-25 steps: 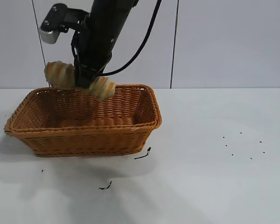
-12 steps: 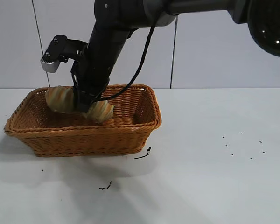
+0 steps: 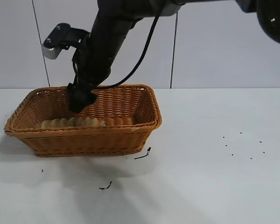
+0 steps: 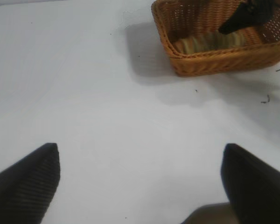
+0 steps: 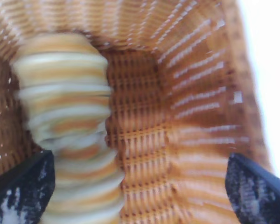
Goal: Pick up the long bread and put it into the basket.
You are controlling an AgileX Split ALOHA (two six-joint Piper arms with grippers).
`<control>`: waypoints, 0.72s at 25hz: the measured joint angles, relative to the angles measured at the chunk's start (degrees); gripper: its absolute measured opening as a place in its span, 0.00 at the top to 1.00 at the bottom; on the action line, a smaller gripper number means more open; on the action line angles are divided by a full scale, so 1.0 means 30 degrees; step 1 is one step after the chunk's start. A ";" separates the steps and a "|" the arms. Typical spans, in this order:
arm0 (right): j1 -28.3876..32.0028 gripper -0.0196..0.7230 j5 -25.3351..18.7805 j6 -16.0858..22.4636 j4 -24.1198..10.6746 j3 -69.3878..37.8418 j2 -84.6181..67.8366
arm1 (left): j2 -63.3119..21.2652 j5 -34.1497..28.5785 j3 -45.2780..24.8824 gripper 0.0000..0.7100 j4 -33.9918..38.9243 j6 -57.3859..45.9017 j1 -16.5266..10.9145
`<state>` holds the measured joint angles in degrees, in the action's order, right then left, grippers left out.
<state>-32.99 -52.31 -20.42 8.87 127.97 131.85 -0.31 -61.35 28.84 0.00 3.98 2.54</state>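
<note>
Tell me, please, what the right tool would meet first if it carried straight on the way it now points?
Probably the long bread lying in the basket; the right tool points down over it, open. Depth is unclear.

Long bread lying inside the basket along its near wall, toward the left end, with the right gripper poised just above and apart from it, basket on the table's left half, left gripper well apart over bare table.
</note>
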 joint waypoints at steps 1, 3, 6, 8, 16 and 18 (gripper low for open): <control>0.0167 0.04 -0.0258 0.1757 -0.0290 0.0021 -0.0247 | 0.0000 0.0000 0.0000 0.02 0.0000 0.0000 0.0000; 0.0471 0.04 -0.0773 0.4289 -0.0936 0.0021 -0.0478 | 0.0000 0.0000 0.0000 0.02 0.0000 0.0000 0.0000; 0.1139 0.04 -0.1263 0.6289 -0.1650 0.0021 -0.0479 | 0.0000 0.0000 0.0000 0.02 0.0000 0.0000 0.0000; 0.1850 0.04 -0.1497 0.6807 -0.1834 0.0021 -0.0479 | 0.0000 0.0000 0.0000 0.02 0.0000 0.0000 0.0000; 0.6543 0.04 -0.3132 0.6807 -0.2523 0.0021 -0.0479 | 0.0000 0.0000 0.0000 0.02 0.0000 0.0000 0.0000; 0.7663 0.04 -0.3558 0.6807 -0.2632 0.0021 -0.0479 | 0.0000 0.0000 0.0000 0.02 0.0000 0.0000 0.0000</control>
<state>-10.00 -62.98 0.00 0.98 128.03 130.41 -0.31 -61.35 28.84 0.00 3.98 2.54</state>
